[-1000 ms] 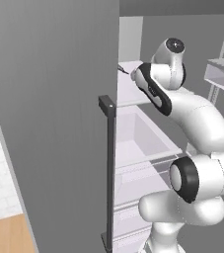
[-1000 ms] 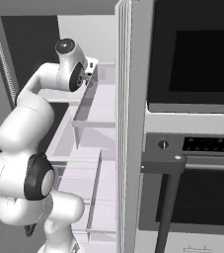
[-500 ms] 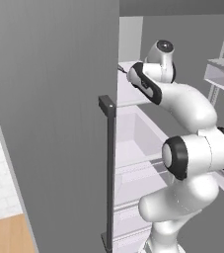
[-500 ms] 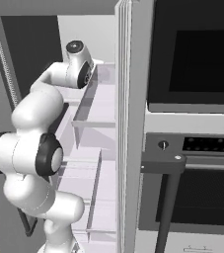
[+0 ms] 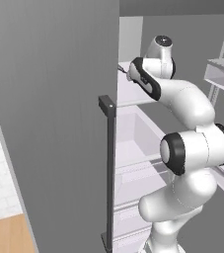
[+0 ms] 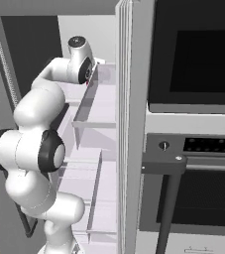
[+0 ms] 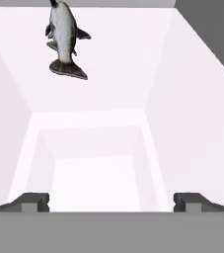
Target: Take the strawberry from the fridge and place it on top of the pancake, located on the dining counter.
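The fridge (image 5: 49,123) stands open, its white shelves (image 6: 101,106) and drawers showing. My gripper (image 7: 111,201) is open inside the upper compartment with nothing between its fingertips (image 7: 32,201). In the base views my hand (image 5: 135,74) reaches over the upper shelf's front edge (image 6: 95,69). A tiny red speck (image 6: 87,83) sits just under the hand; I cannot tell whether it is the strawberry. The pancake and the dining counter are out of view.
A grey fish (image 7: 64,39) lies on the white shelf floor ahead of the gripper. The fridge's left door with its dark bar handle (image 5: 110,168) stands close to the arm's left. A black-fronted wall oven (image 6: 196,74) with a bar handle (image 6: 164,163) is on the right.
The arm has stretched deeper into the fridge, carrying the hand up and in over the upper shelf. The jaws have stayed open.
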You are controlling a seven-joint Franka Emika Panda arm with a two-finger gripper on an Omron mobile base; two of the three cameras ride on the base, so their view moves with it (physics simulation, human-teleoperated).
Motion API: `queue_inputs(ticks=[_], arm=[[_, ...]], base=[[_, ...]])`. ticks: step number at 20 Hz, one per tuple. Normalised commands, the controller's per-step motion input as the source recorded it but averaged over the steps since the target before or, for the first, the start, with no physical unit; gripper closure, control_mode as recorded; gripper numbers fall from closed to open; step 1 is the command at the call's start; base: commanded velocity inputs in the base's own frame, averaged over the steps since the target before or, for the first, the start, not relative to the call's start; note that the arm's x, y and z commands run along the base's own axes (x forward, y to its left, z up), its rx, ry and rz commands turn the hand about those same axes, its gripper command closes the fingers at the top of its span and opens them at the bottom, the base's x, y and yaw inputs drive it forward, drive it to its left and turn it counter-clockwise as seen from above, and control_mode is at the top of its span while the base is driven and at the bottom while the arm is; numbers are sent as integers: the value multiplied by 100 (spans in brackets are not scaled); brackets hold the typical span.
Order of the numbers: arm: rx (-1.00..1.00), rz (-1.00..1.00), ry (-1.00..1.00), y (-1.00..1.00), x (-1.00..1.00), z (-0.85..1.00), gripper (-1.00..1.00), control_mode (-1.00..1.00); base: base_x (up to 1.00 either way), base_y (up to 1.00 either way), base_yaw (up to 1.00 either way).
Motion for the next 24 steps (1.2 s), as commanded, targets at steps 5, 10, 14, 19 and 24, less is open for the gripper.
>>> queue_inputs(ticks=[5,10,14,19,24], arm=[[0,0,-2,-3,-9,-15,-100,-100],[0,0,-4,0,-14,-9,-100,-100],[0,-2,0,0,-7,-17,-100,-100],[0,-5,0,0,-6,-1,-100,-100],[0,-4,2,0,-1,-12,100,-100]], base=[[0,0,0],[0,0,0],[0,0,0],[0,0,0],[0,0,0]])
